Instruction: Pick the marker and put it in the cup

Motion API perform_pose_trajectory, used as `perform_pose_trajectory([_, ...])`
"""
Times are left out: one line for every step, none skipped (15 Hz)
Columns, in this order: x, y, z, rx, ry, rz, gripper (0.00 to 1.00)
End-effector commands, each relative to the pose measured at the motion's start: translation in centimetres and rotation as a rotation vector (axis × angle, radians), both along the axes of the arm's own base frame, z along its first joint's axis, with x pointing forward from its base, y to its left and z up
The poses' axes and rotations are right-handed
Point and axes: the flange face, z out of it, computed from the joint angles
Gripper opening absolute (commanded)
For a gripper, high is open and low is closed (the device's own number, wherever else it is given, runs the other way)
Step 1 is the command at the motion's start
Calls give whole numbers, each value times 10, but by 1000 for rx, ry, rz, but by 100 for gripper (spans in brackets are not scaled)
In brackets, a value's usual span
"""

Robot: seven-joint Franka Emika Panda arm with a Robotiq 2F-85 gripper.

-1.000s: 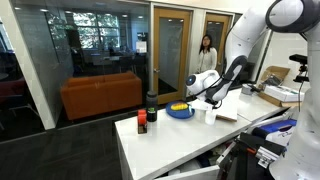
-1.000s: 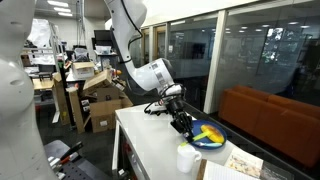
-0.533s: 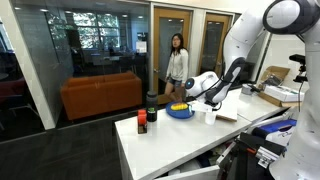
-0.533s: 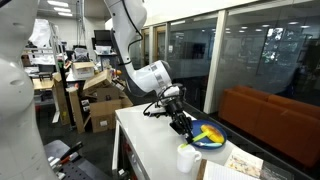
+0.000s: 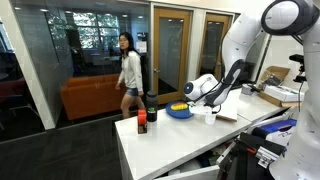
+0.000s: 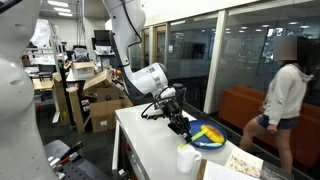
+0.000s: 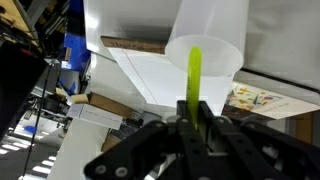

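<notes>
In the wrist view my gripper (image 7: 195, 128) is shut on the marker (image 7: 194, 75), a slim yellow-green stick that points out from the jaws toward the white cup (image 7: 205, 62). The cup stands upright on the white table with its open rim just beyond the marker's tip. In both exterior views the gripper (image 5: 196, 99) (image 6: 177, 122) hangs low over the table between the blue dish (image 5: 179, 111) (image 6: 208, 136) and the cup (image 5: 210, 116) (image 6: 187, 158). The marker is too small to make out in the first exterior view.
A dark bottle and a red-orange (image 5: 142, 123) object stand at the table's far end. A printed sheet (image 7: 268, 100) (image 6: 240, 167) lies beside the white cup. A person (image 5: 127, 72) walks in front of the glass wall.
The gripper has shifted slightly toward the blue dish, still holding the marker. The person in front of the glass has walked across the room.
</notes>
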Motion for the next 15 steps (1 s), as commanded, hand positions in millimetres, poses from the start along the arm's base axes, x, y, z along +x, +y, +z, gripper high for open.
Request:
perform_pose_trajectory([1, -8, -5, -51, 4, 0, 3])
perform_pose_trajectory([0, -11, -6, -52, 6, -2, 3])
perform_pose_trajectory([0, -14, -7, -57, 9, 1, 3])
perform_pose_trajectory([0, -17, -8, -61, 12, 3, 3])
perform_pose_trajectory([0, -19, -9, -65, 13, 5, 3])
perform_pose_trajectory([0, -21, -10, -68, 14, 10, 3])
perform_pose_trajectory([0, -22, -11, -70, 14, 17, 3])
perform_pose_trajectory([0, -23, -13, -72, 15, 26, 3])
perform_pose_trajectory([1, -23, -14, -76, 15, 35, 3])
perform_pose_trajectory([1, -24, -16, -76, 15, 43, 3])
perform_pose_trajectory([2, -23, -19, -75, 16, 50, 3])
perform_pose_trajectory([3, -23, -22, -74, 18, 58, 3])
perform_pose_trajectory([3, -21, -24, -77, 19, 66, 3])
perform_pose_trajectory([3, -20, -26, -78, 20, 71, 3])
perform_pose_trajectory([4, -19, -29, -78, 21, 76, 3])
